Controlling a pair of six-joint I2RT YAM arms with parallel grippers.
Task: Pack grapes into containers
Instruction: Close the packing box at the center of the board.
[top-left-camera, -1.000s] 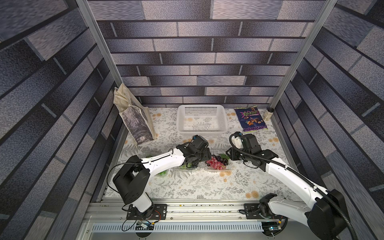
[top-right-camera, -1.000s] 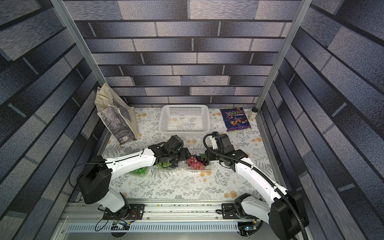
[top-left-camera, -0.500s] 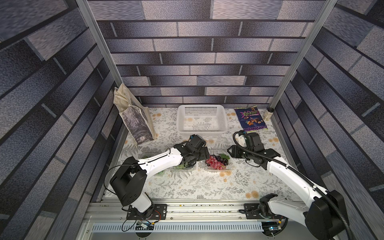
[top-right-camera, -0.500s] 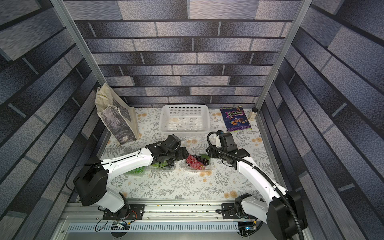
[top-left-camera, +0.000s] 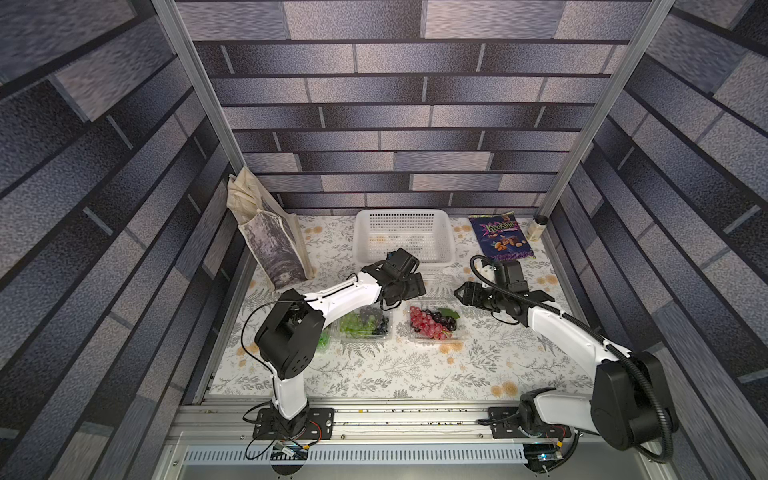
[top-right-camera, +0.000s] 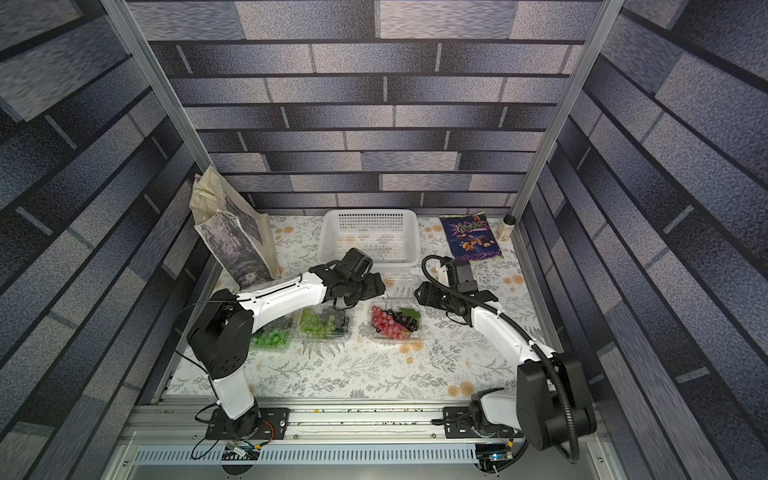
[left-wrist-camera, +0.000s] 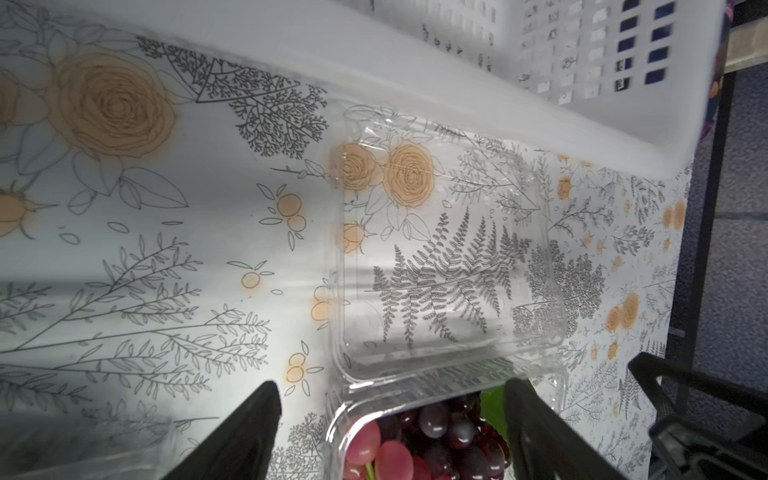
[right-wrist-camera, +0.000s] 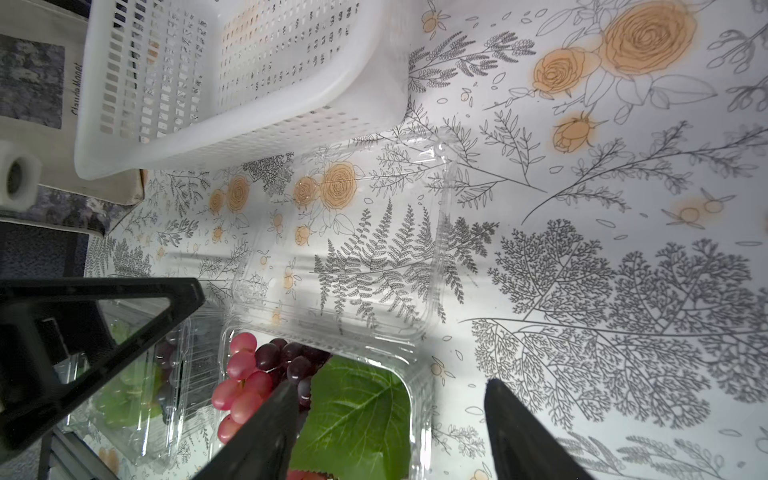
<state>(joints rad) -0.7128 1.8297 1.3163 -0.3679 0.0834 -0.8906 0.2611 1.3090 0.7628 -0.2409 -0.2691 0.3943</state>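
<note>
Three clear containers sit in a row in both top views. The right one (top-left-camera: 434, 337) holds red and dark purple grapes (top-left-camera: 428, 322) with a green leaf, and its lid (left-wrist-camera: 449, 266) lies open flat toward the basket. The middle one (top-left-camera: 365, 337) holds green and black grapes (top-left-camera: 361, 323). The left one (top-right-camera: 272, 347), with green grapes (top-right-camera: 270, 337), is partly hidden under my left arm. My left gripper (top-left-camera: 409, 286) hovers open over the red bunch's back edge (left-wrist-camera: 415, 440), holding nothing. My right gripper (top-left-camera: 467, 293) stands open over the leaf corner (right-wrist-camera: 357, 415), also holding nothing.
A white perforated basket (top-left-camera: 403, 218) stands just behind the containers, close to the left wrist. A paper bag (top-left-camera: 270, 245) leans at the back left. A purple snack packet (top-left-camera: 500, 237) and a small jar (top-left-camera: 536, 228) lie at the back right.
My right gripper's jaws have spread from nearly shut to wide. My left gripper's jaws widened a little. Both grippers drew slightly back from the red grapes, which stay in their container.
</note>
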